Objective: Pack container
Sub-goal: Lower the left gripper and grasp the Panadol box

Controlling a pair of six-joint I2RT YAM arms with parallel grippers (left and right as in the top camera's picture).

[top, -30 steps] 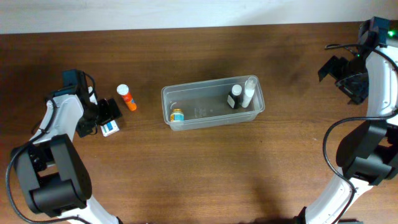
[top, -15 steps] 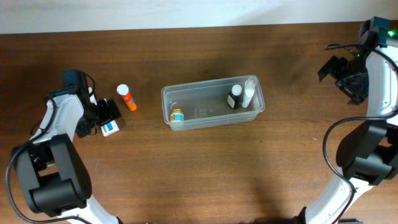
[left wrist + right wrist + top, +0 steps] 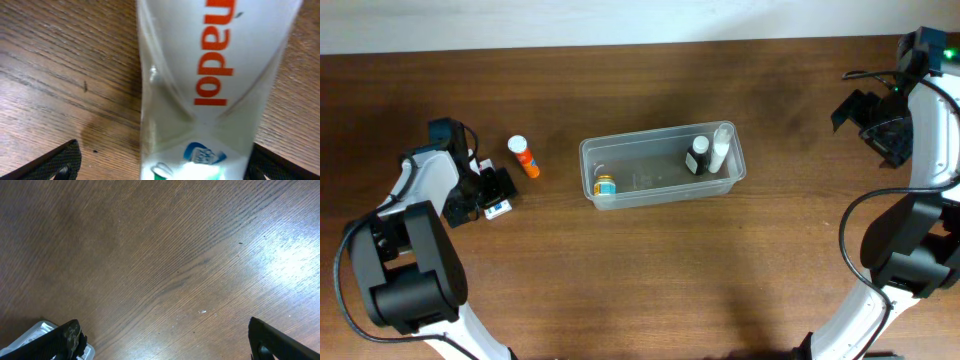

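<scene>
The clear plastic container (image 3: 662, 166) stands mid-table. It holds a small yellow-and-blue jar (image 3: 605, 185), a black bottle with a white cap (image 3: 697, 157) and a white bottle (image 3: 720, 147). My left gripper (image 3: 492, 190) is open and low over a small white box (image 3: 499, 208) at the left. In the left wrist view the box (image 3: 210, 75), with orange lettering, fills the space between the jaws (image 3: 165, 167), with a gap on the left side. An orange bottle with a white cap (image 3: 525, 157) stands just to the right. My right gripper (image 3: 855, 105) is open and empty at the far right.
The table is dark brown wood (image 3: 650, 270). A light wall strip runs along the far edge (image 3: 620, 20). The right wrist view shows bare wood (image 3: 175, 270) between its jaws (image 3: 165, 340), with a pale plastic corner (image 3: 35, 330) at the lower left.
My left arm has shifted slightly right and closer onto the white box. The right arm and the container's contents have not moved.
</scene>
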